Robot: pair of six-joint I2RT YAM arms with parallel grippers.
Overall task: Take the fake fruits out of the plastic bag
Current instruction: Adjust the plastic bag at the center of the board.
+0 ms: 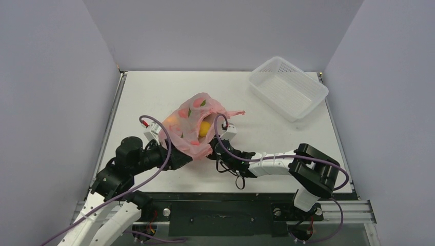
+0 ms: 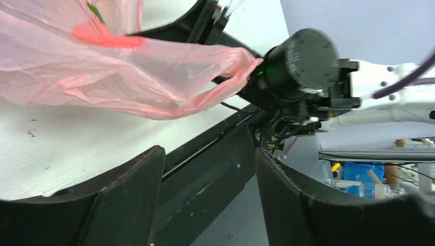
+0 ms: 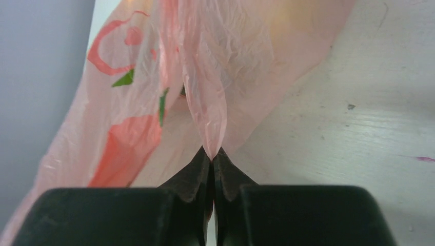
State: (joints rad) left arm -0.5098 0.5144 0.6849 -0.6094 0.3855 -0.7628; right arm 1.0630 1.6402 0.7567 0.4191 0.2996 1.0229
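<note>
Your right arm (image 1: 279, 163) folds sharply at the elbow and stretches low to the left. The right gripper (image 3: 211, 152) is pinched tight on a fold of the plastic bag (image 3: 205, 77), its fingertips all but touching. Your left arm (image 1: 128, 164) comes in bent from the opposite side. The left gripper (image 2: 206, 151) has its fingers spread wide and faces the right arm's wrist close by.

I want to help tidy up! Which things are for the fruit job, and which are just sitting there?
For the job: pink plastic bag, yellow fruit and orange fruit inside it, right gripper pinching the bag.
Just there: white basket.
</note>
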